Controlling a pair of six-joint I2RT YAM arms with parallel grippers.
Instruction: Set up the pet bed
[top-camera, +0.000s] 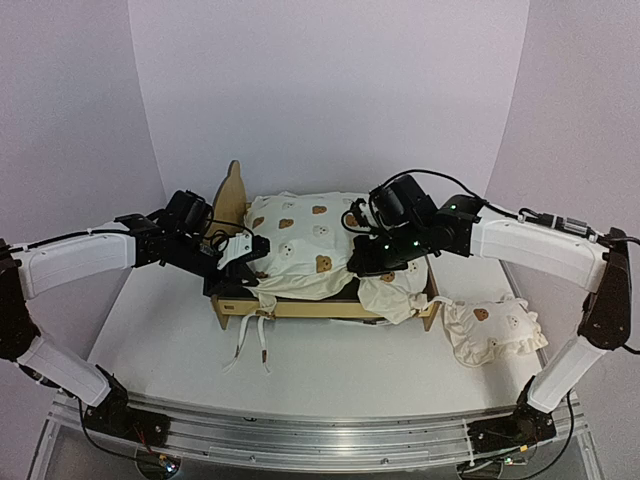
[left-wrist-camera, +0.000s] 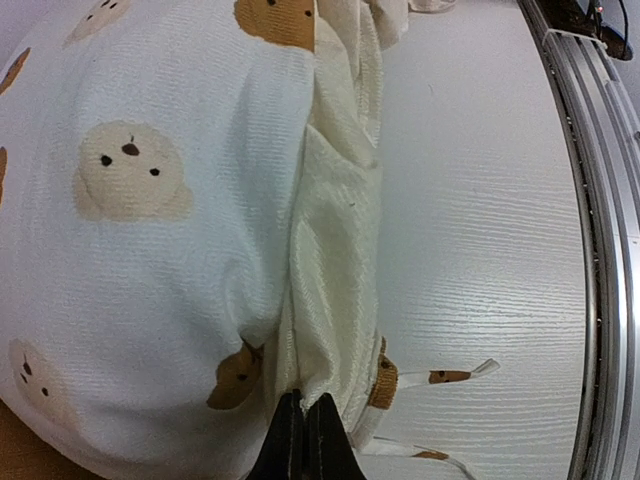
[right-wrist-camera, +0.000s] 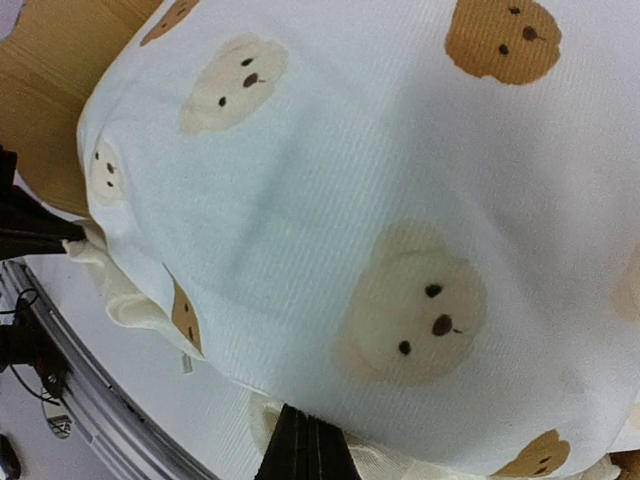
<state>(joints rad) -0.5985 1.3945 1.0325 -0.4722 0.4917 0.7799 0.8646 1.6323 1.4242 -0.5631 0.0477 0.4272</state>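
Pet bed: the plywood pet bed stands in the middle of the table, with its bear-eared headboard at the left arm's end.
Cushion: the cream bear-print cushion lies on top of the pet bed, but it is bunched and crooked. One corner hangs over the foot end of the pet bed.
Left gripper: the left gripper is clenched on a fold of the cushion's edge, at the headboard end of the pet bed.
Right gripper: the right gripper is clenched at the cushion's hem, near the middle of the pet bed's front side (the tips almost meet, so only thin fabric seems to be pinched).
Done so far: the cushion is already on the pet bed, and the slatted base is hidden under it.
Left to do: in my judgement, the cushion must be pulled flat and centred, and the pillow must be put on it.
Around: the ruffled pillow lies on the table just beyond the foot end of the pet bed. Loose ties trail from the front side of the pet bed onto the table.
In the way: the hanging corner and the loose ties may catch on the pet bed's frame when the cushion is pulled.
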